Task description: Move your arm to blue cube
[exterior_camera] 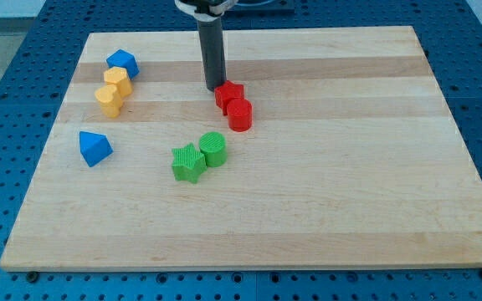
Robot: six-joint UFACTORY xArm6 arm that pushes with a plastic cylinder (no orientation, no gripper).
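The blue cube (123, 63) sits near the view's top left of the wooden board (325, 184), touching a yellow block. My tip (215, 87) is at the end of the dark rod, near the board's top middle, well to the right of the blue cube. It stands just left of the red star block (229, 94), touching or nearly touching it. A second blue block, wedge-like (94, 148), lies lower at the left.
Two yellow blocks (118, 81) (108, 99) lie just below the blue cube. A red cylinder (240, 114) sits below the red star. A green star (189, 162) and a green cylinder (213, 148) lie together near the board's middle.
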